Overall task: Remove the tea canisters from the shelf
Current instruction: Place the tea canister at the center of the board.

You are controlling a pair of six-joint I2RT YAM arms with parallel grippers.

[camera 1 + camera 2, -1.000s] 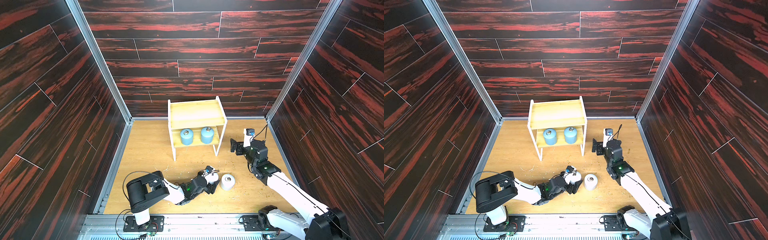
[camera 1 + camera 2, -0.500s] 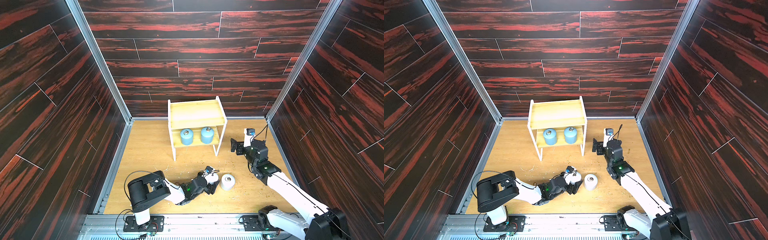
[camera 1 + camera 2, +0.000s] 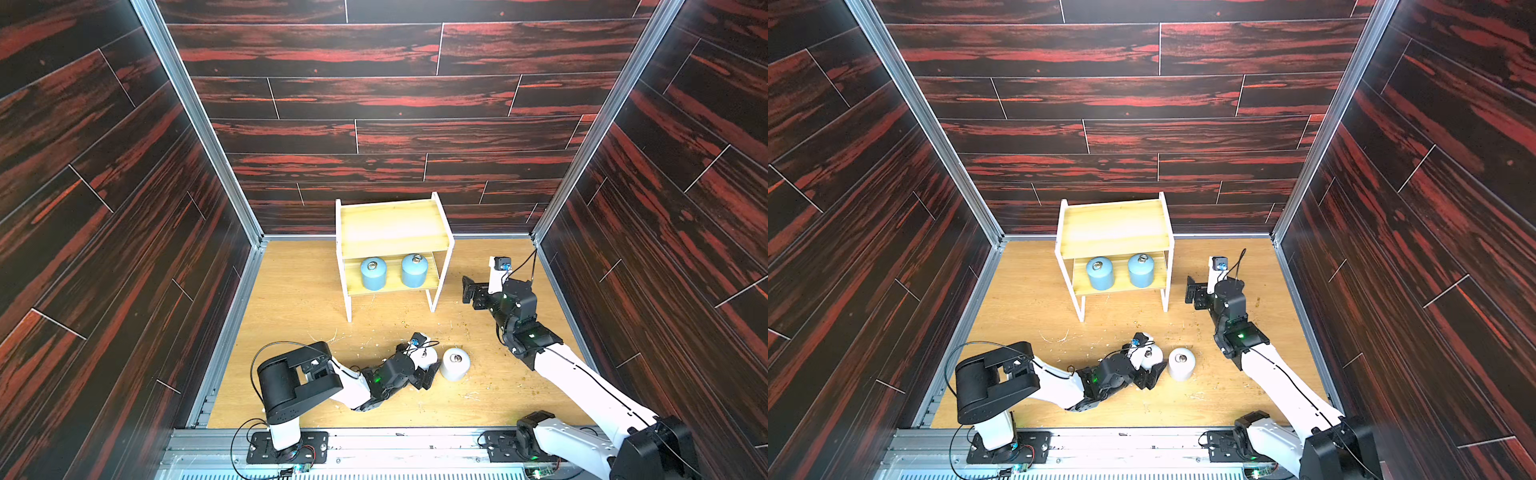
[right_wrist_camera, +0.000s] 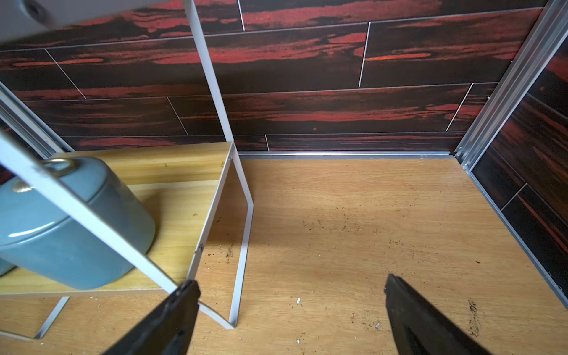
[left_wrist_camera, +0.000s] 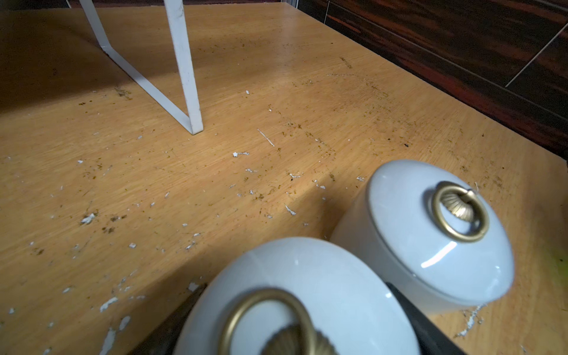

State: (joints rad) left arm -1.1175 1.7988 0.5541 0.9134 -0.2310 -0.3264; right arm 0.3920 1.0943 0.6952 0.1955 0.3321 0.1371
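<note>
Two light blue tea canisters (image 3: 373, 273) (image 3: 414, 270) stand side by side on the lower board of the shelf (image 3: 392, 224), seen in both top views. Two white tea canisters stand on the floor in front. My left gripper (image 3: 428, 362) reaches low along the floor and is opening around the left white canister (image 5: 292, 295), a dark finger (image 5: 184, 310) on each side. The other white canister (image 5: 430, 233) stands just beside it, apart from the fingers. My right gripper (image 4: 289, 285) hovers open and empty by the shelf's right side, near the right blue canister (image 4: 61, 233).
Dark wood-look walls close the cell on three sides; the right wall (image 3: 623, 270) runs close behind my right arm. The shelf's white leg (image 5: 184, 70) stands ahead of my left gripper. Crumbs and white flecks litter the wooden floor (image 3: 299, 299).
</note>
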